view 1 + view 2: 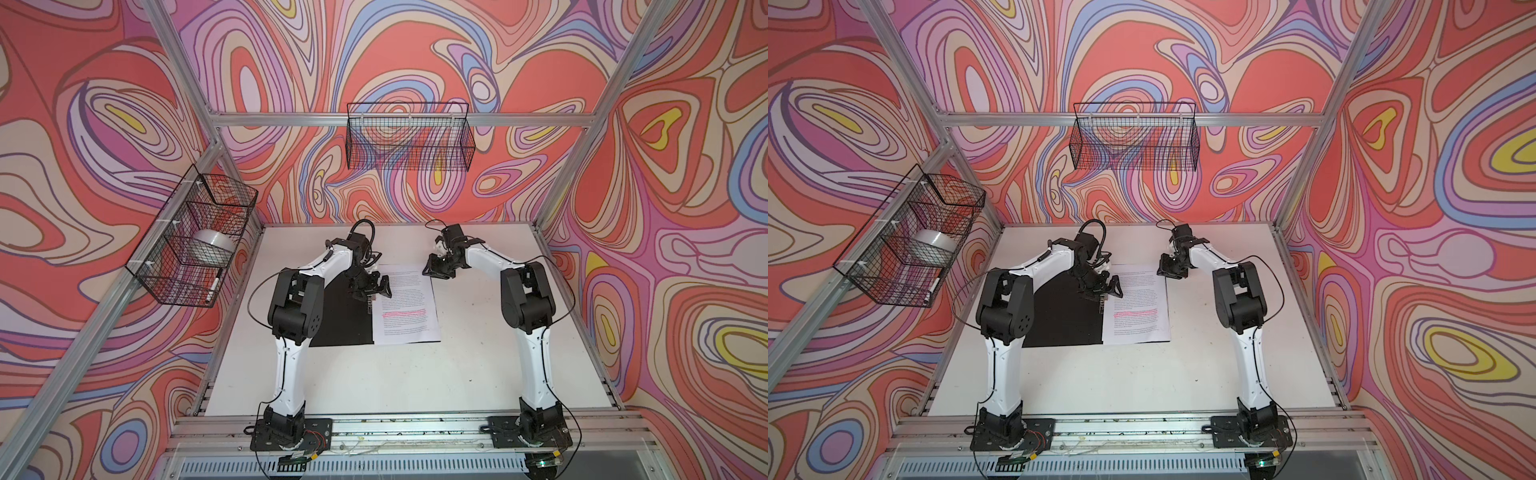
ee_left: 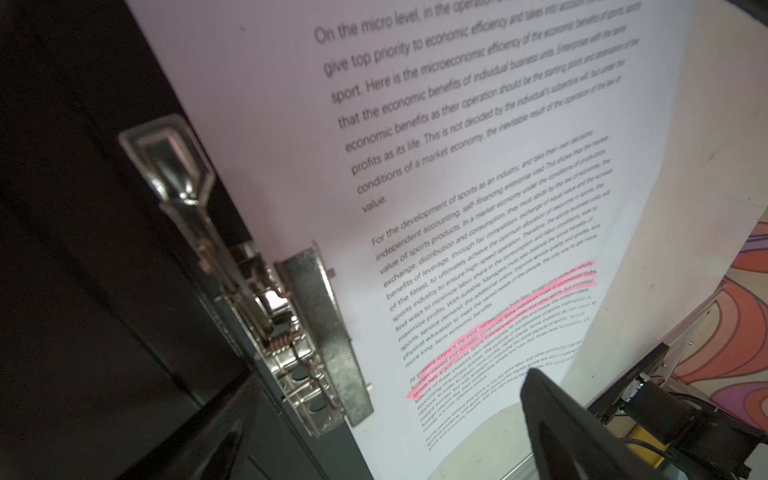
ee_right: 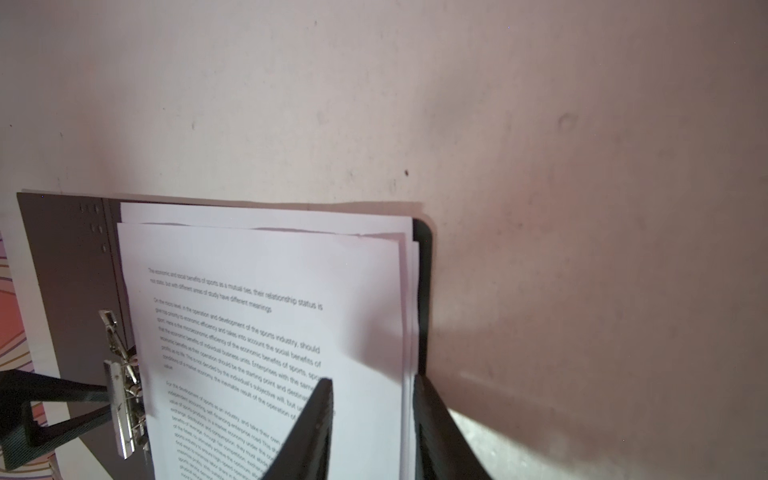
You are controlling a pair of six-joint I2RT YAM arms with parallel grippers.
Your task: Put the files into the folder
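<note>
- Two top views show the same scene. The folder lies open on the table, black inside facing up. The files rest on its right half, with the pink band visible. The left gripper hovers over the spine with its fingers spread wide, holding nothing. The right gripper sits at the files' far right corner.
- Left wrist view: the metal clip runs along the sheets' inner edge. Whether its bar presses on them I cannot tell.
- Right wrist view: the right fingers stand partly apart, straddling the stack's outer edge, and grip nothing I can see. The sheets are slightly fanned, not squared.
- Progress, as a judgement: the files are laid inside. Squaring them, clamping them and closing the cover seem to be left.
</note>
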